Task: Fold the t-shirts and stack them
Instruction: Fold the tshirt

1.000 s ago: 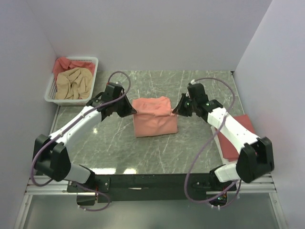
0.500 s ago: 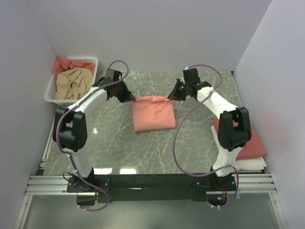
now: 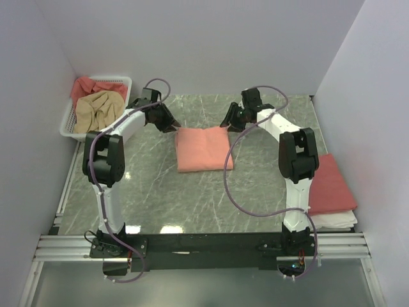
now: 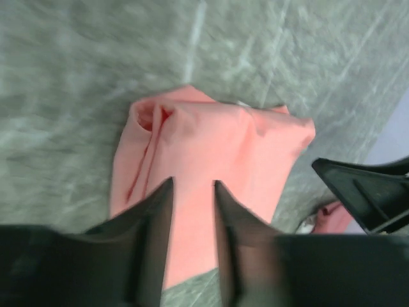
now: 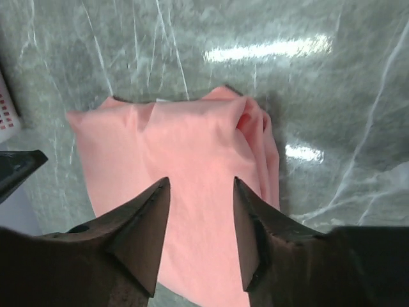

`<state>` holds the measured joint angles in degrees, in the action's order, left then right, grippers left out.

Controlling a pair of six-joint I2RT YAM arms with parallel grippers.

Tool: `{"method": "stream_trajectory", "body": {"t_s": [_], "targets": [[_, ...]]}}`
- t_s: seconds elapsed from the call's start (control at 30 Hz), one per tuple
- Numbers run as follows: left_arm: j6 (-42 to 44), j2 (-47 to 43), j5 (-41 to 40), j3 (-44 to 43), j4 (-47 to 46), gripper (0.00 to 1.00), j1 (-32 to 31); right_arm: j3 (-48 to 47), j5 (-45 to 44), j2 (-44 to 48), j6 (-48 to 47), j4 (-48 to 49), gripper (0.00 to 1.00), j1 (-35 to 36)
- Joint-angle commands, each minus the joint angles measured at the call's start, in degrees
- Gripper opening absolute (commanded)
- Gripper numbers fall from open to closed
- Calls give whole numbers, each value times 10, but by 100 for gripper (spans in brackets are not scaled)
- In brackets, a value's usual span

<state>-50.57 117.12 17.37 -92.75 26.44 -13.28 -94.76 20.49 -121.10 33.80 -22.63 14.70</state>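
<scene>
From above, the folded salmon t-shirt [image 3: 203, 148] lies mid-desk [image 3: 192, 198], with both arms stretched far forward and bent inward over its far corners. Left wrist view: the left jaws are parted, gripping nothing, the shirt beneath them. Right wrist view: the right jaws are likewise parted and empty. A tip snagging cloth on the way up could drag the fold open.

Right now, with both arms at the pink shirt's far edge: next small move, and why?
Probably lift both grippers up, clear of the cloth. The left gripper and right gripper stand open at the far corners of the salmon-pink shirt, holding nothing, and it lies folded flat, seemingly ready for the red folded shirt at right.
</scene>
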Motion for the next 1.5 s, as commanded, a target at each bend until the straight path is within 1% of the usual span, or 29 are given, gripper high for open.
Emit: {"method": "stream_trajectory", "body": {"t_s": [0.0,0.07,0.1,0.17,0.2,0.23,0.27,0.3,0.37,0.4,0.43,0.5,0.57,0.73,0.9,0.97,1.13,1.23,1.33,1.43,1.47], "targets": [[23,-19,-6,-13,-11,39,35,-49,-24,13,-22,-7,52,-10],[33,-42,-21,-3,-13,43,55,-40,-45,32,-26,-13,52,-13],[42,-51,-31,-4,4,46,61,-34,-56,51,-29,-16,51,-13],[53,-74,-42,5,5,45,69,1,-69,74,-30,-5,47,-10],[52,-82,-33,12,-1,40,67,18,-69,99,-28,6,41,-8],[53,-94,-24,18,-8,36,59,53,-66,111,-25,17,38,-3],[52,-99,-14,26,-9,33,52,66,-61,121,-23,29,36,6],[55,-102,-15,27,-6,25,43,77,-49,132,-22,35,34,12],[52,-105,-21,35,6,16,16,100,-43,140,-23,45,34,36],[46,-107,-19,45,1,7,8,105,-41,141,-24,45,34,43],[42,-116,-15,59,-11,5,-7,111,-38,142,-29,47,34,48],[28,-122,-15,100,-42,1,-17,114,-33,134,-26,60,34,61],[20,-117,-9,128,-59,1,-28,99,4,112,-19,62,34,61],[14,-77,-36,151,-78,1,-30,14,13,18,-14,45,33,51],[9,-31,-41,141,-82,1,-25,-44,30,-73,6,43,31,29],[11,-15,-46,137,-81,1,-25,-48,45,-84,23,56,30,14],[16,4,-53,133,-58,1,-22,-6,92,-79,62,100,30,-18],[18,-3,-52,135,-60,1,-16,10,109,-66,69,109,31,-34],[21,-12,-51,128,-53,1,-10,27,111,-36,65,110,34,-42],[28,-23,-44,110,-42,1,-5,48,92,2,43,84,40,-47],[35,-25,-44,102,-38,1,-5,55,87,22,35,76,45,-46]]}}
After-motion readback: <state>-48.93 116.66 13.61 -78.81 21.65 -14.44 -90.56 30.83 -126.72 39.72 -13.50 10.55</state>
